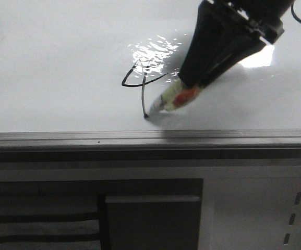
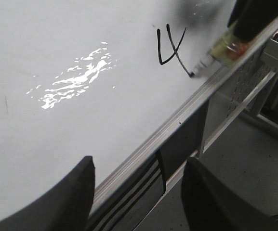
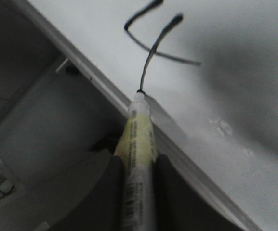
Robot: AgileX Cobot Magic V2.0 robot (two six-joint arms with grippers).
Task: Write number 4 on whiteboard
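My right gripper [image 1: 192, 86] is cut off by the front view's top edge, so I see none of my arm above it. My jaws swallow the upper barrel of the marker [image 1: 177, 97], and its label is too blurred to read. In the right wrist view the number 4 [image 3: 155, 41] is smeared out of focus. My left gripper [image 2: 139, 192] shows only two dark fingertips [image 2: 78, 192], cropped below.

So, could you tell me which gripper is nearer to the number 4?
Right. The right gripper holds the marker with its tip at the number 4's stem; the left gripper sits open, well away along the ledge.
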